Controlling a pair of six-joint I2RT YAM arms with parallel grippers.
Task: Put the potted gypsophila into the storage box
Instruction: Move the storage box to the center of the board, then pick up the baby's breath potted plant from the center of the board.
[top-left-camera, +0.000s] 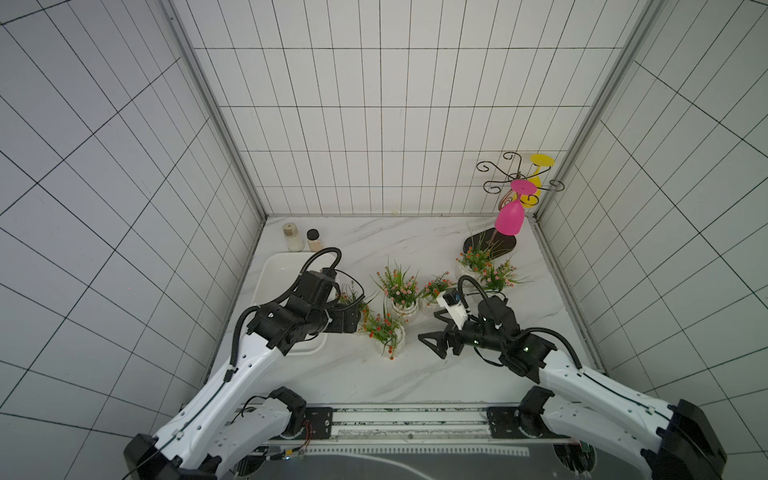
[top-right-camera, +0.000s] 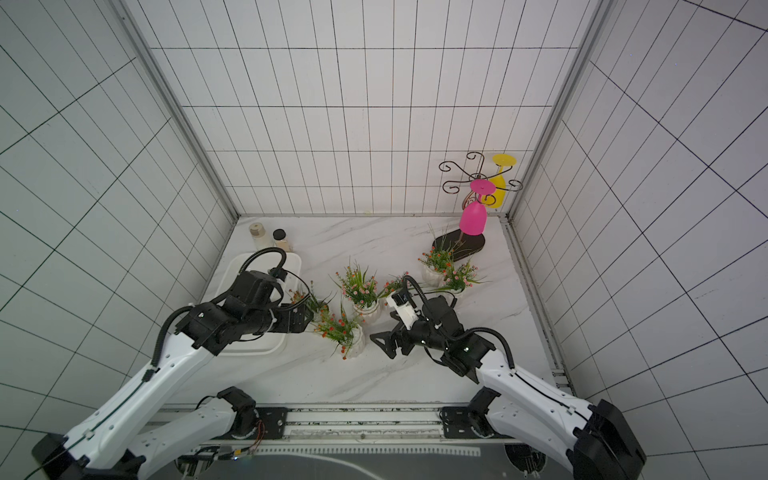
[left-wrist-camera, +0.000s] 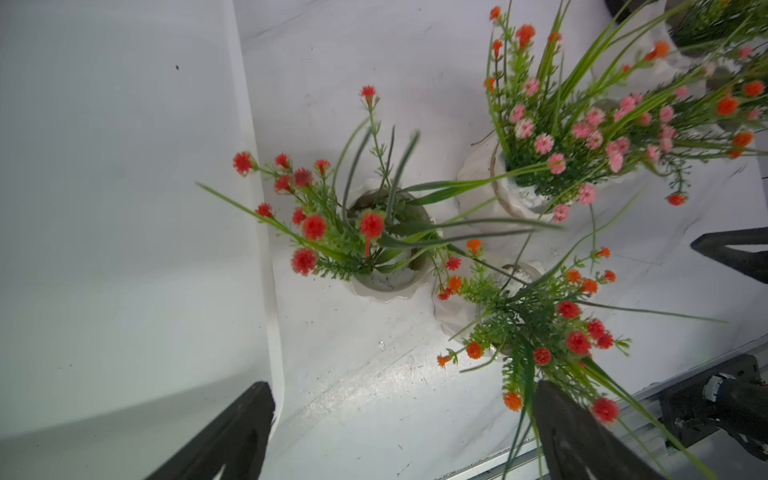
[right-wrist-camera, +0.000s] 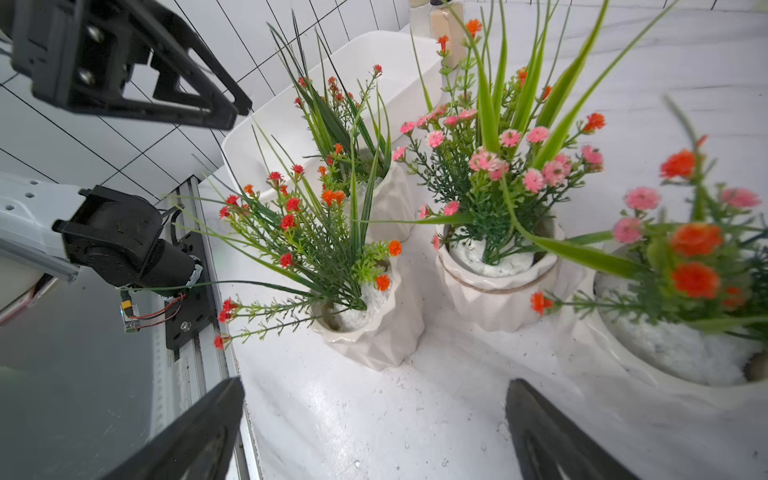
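The storage box (top-left-camera: 272, 270) (top-right-camera: 232, 270) is a shallow white tray at the left of the table, with nothing in the part I can see. Several potted gypsophila in white pots stand on the marble. One with red flowers (left-wrist-camera: 386, 249) (top-left-camera: 353, 297) stands just outside the box's rim (left-wrist-camera: 266, 232). An orange-red one (top-left-camera: 388, 336) and a pink one (top-left-camera: 401, 291) stand beside it. My left gripper (left-wrist-camera: 403, 399) (top-left-camera: 351, 318) hangs open above the table by the red one and holds nothing. My right gripper (right-wrist-camera: 374, 399) (top-left-camera: 432, 334) is open near the orange-red pot (right-wrist-camera: 370, 328).
Two more pots (top-left-camera: 473, 259) (top-left-camera: 498, 276) stand at the back right, in front of a wire rack with a pink glass (top-left-camera: 509, 220) and a yellow glass (top-left-camera: 538, 183). Two small jars (top-left-camera: 293, 237) (top-left-camera: 314, 240) stand behind the box. Tiled walls close three sides.
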